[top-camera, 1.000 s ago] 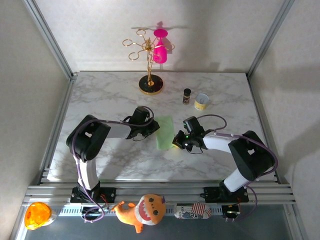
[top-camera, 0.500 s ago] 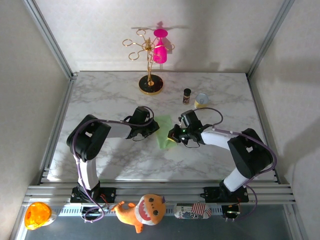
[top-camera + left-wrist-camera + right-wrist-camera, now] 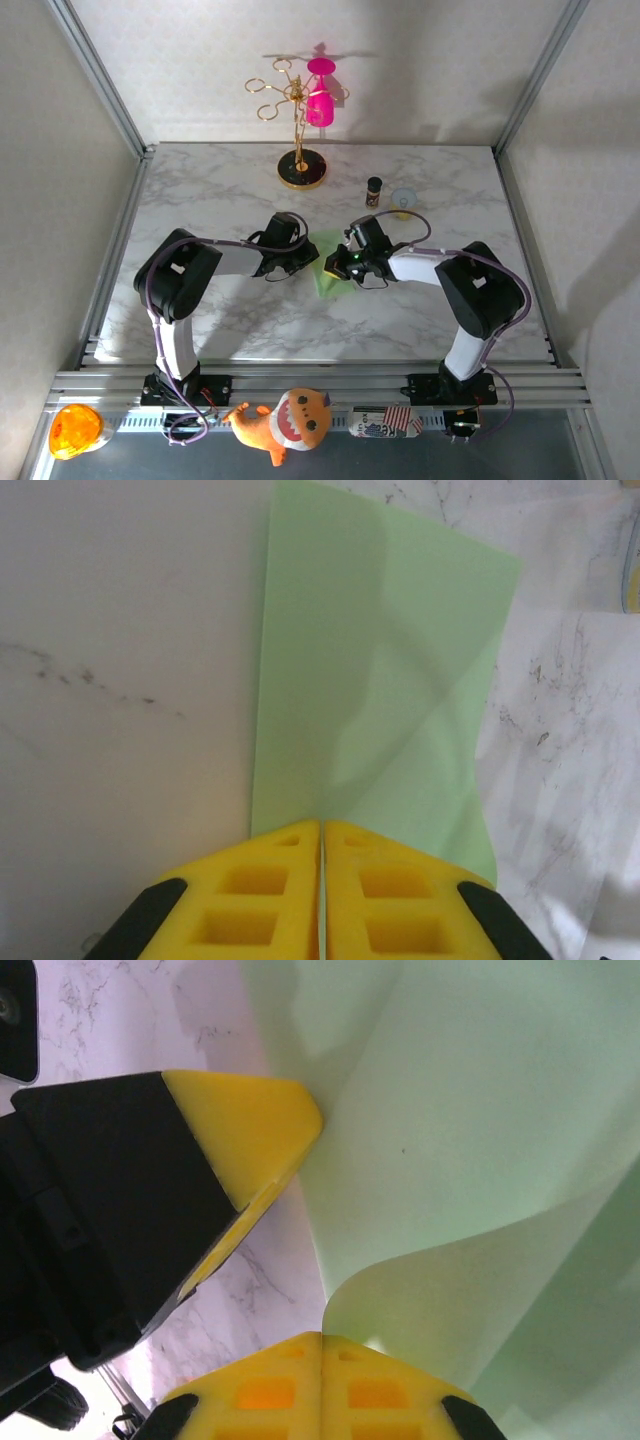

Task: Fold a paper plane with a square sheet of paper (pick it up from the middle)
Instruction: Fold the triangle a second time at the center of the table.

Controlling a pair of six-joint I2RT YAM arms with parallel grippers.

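Green and thin, the sheet of paper [image 3: 325,284] sits in the middle of the marble table [image 3: 200,190], right between the two arms. On the left, the left gripper [image 3: 322,825] has its yellow fingers pressed together. Its tips are planted on the sheet's near edge, and the paper runs flat up the frame with a diagonal fold line showing through. Over on the right, the right gripper [image 3: 322,1338] is pinched tight on a curled-up flap of the sheet, close beside the left fingertip.
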